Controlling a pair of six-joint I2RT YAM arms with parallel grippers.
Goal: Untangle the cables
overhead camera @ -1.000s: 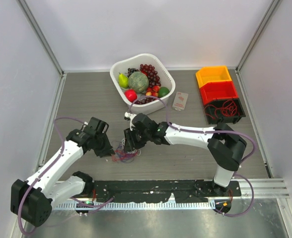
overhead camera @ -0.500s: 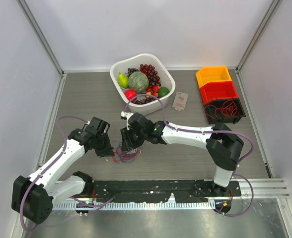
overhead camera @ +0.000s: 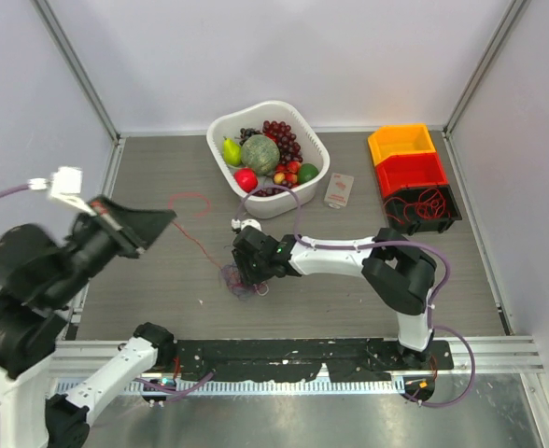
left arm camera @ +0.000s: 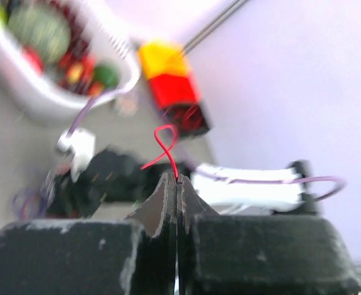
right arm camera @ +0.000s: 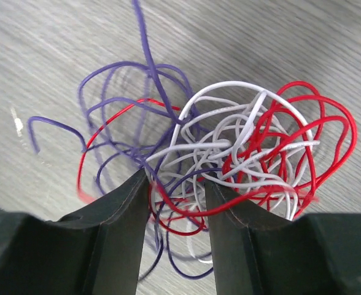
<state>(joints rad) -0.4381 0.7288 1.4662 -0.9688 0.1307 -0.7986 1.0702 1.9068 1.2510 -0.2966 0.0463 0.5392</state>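
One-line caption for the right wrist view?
Open right jaws straddle the tangled red, white and purple cables lying on the grey table.

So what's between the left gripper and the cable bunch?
One red wire, pinched in the left gripper, runs over bare table to the bunch; top view.

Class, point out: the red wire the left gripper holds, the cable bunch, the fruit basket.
red wire (left arm camera: 166, 149): left wrist view, where its loop crosses.
cable bunch (right arm camera: 229, 153): right wrist view, white strands at its middle.
fruit basket (overhead camera: 217, 151): top view, left rim.
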